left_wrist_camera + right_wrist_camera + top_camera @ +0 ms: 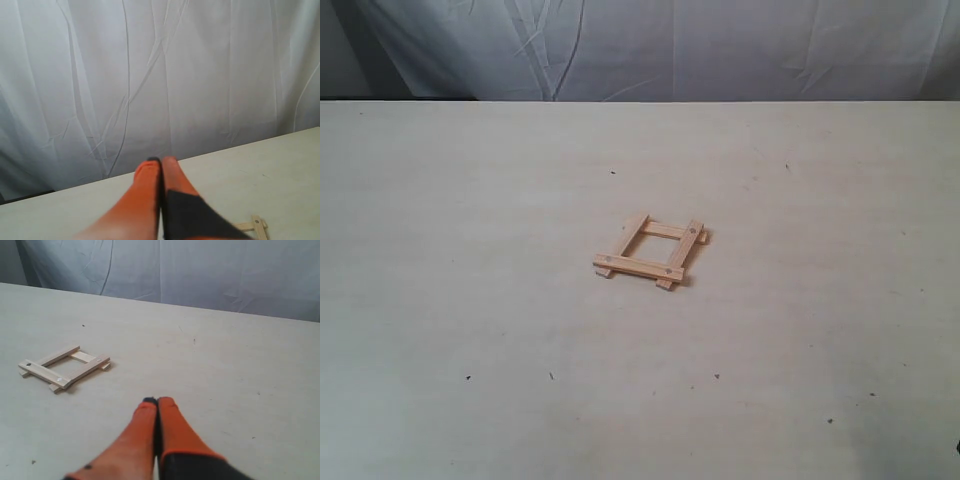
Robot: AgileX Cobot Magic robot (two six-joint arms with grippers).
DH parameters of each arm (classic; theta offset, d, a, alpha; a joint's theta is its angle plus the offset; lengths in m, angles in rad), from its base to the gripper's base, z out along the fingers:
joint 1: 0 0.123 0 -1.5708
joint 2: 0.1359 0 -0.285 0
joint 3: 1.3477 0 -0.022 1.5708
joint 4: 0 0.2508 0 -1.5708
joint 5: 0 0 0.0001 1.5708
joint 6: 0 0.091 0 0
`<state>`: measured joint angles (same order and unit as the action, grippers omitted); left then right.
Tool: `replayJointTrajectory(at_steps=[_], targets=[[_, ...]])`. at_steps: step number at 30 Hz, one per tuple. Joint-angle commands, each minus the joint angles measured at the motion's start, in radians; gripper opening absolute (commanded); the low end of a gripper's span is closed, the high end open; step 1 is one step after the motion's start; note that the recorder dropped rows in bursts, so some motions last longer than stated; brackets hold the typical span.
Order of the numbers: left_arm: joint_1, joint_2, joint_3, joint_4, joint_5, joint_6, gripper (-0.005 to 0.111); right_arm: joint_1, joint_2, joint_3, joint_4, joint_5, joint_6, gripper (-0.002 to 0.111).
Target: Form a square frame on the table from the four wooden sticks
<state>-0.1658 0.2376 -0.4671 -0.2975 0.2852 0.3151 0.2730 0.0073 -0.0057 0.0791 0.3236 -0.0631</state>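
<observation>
Frame [640, 267] sits mid-bench [470, 250], its side sticks [682, 252] slanting away toward the far right. Left gripper [161, 162] and right gripper [157, 401] are both pinched closed, empty.

No legible text, labels or numbers.

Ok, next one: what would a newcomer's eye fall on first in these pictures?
The small square frame of four pale wooden sticks, lying near the middle of the wide cream table, ends overhanging at the corners. Next, the orange left gripper and right gripper, each pressed shut on nothing and clear of the frame.
</observation>
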Motion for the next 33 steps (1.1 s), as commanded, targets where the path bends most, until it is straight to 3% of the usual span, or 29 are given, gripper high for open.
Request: replayJointTrajectory(at_steps=[1,12,22,33], targets=[[-0.006,-0.003,0.001,0.002,0.005,0.003,0.000,-0.005,-0.007,0.006,-0.013,0.003,0.012,0.000],[-0.006,-0.003,0.001,0.002,0.005,0.003,0.000,-0.005,-0.007,0.006,-0.013,0.001,0.012,0.000],[-0.006,-0.003,0.001,0.004,0.006,0.002,0.000,-0.193,-0.007,0.006,0.001,0.003,0.014,0.000],[-0.006,-0.003,0.001,0.010,0.006,0.002,0.000,-0.195,-0.007,0.006,0.001,0.003,0.014,0.000]])
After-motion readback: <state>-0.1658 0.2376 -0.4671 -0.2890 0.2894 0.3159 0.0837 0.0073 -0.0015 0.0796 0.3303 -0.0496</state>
